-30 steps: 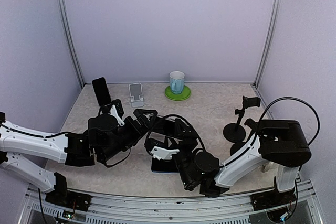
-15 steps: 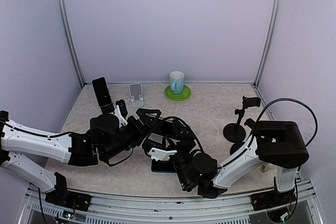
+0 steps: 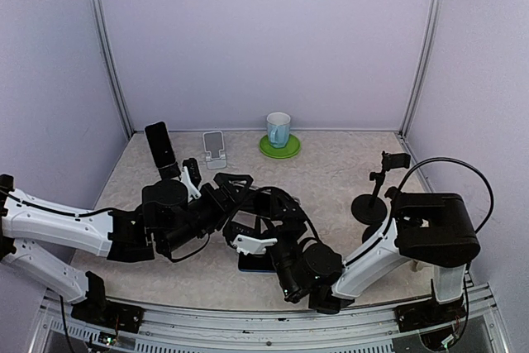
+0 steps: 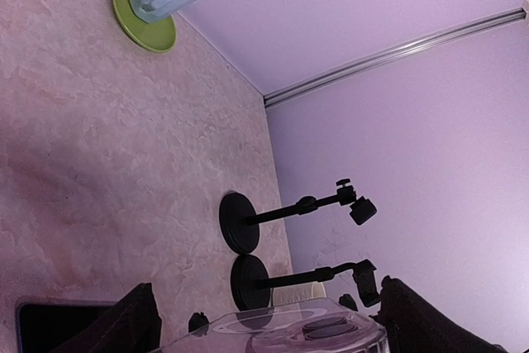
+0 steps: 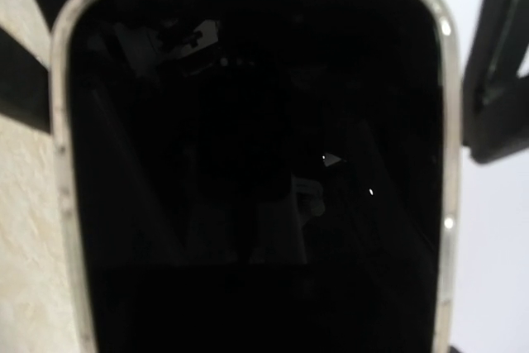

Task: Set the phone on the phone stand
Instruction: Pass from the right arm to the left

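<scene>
A phone in a clear case is held up between both grippers near the table's middle. The left wrist view shows its back (image 4: 273, 335) with the camera bumps. The right wrist view shows its black screen (image 5: 256, 163), which fills the frame. My left gripper (image 3: 239, 187) (image 4: 269, 307) has a finger beside each long edge. My right gripper (image 3: 256, 219) (image 5: 273, 39) has its fingers (image 5: 496, 64) flanking the phone's sides. In the top view the arms mostly hide the phone. The white phone stand (image 3: 215, 148) stands empty at the back left.
A second dark phone (image 3: 258, 262) (image 4: 58, 326) lies flat on the table under the grippers. Another phone leans on a black stand (image 3: 161, 145) at the far left. A cup (image 3: 278, 128) on a green saucer (image 3: 279, 148) is at the back. Two black arm stands (image 3: 372, 204) (image 4: 240, 222) are at the right.
My left gripper has moved right and slightly forward towards the right gripper, then held still. The right arm has shifted slightly left.
</scene>
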Tool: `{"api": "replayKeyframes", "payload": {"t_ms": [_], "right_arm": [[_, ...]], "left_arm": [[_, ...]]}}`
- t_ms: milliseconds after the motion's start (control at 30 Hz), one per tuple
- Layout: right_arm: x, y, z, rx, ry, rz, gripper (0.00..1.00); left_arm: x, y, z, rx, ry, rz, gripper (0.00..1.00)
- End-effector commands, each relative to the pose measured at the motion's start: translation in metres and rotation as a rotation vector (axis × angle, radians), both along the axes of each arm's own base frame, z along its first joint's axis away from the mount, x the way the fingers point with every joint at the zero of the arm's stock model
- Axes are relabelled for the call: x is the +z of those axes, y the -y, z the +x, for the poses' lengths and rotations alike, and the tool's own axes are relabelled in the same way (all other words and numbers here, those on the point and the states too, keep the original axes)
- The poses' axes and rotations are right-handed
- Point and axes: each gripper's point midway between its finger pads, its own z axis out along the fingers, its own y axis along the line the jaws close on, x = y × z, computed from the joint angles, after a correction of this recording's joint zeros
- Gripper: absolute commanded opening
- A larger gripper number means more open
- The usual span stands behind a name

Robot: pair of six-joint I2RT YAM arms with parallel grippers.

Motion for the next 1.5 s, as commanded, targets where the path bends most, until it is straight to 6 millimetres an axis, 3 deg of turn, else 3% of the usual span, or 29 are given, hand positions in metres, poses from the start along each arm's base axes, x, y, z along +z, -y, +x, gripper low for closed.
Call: {"api": "replayKeyframes", "payload": {"t_ms": [0,333,367,467,533,833,1067,1267,1467], "right_arm": [[0.023,-0.001,-0.005,0.014,0.031,0.103,0.47],[0.028,0.001,-0.005,0.011,0.045,0.101,0.49],[0.028,0.001,-0.005,0.01,0.047,0.1,0.53],[0.028,0.002,-0.006,0.008,0.051,0.101,0.86],[0.029,0.004,-0.006,0.005,0.052,0.108,1.0],[0.022,0.006,-0.007,0.054,-0.033,0.146,1.0],[-0.003,-0.005,-0.022,0.214,-0.32,0.21,1.0],[0.003,0.006,-0.035,0.302,-0.474,0.316,1.0],[-0.014,0.01,-0.045,0.332,-0.605,0.307,1.0]], "left_arm": [[0.002,0.002,-0.005,-0.02,-0.001,-0.019,0.86],[0.003,0.002,-0.006,-0.017,-0.001,-0.019,0.72],[0.004,0.001,-0.005,-0.014,-0.001,-0.02,0.72],[0.006,0.0,-0.004,-0.007,0.005,-0.017,0.71],[0.008,-0.003,-0.002,0.004,0.008,-0.012,0.71],[0.016,-0.029,0.01,0.097,0.041,0.067,0.69],[0.018,-0.047,0.026,0.162,0.055,0.191,0.7],[0.022,-0.059,0.038,0.2,0.081,0.283,0.69],[0.026,-0.073,0.051,0.246,0.089,0.369,0.67]]}}
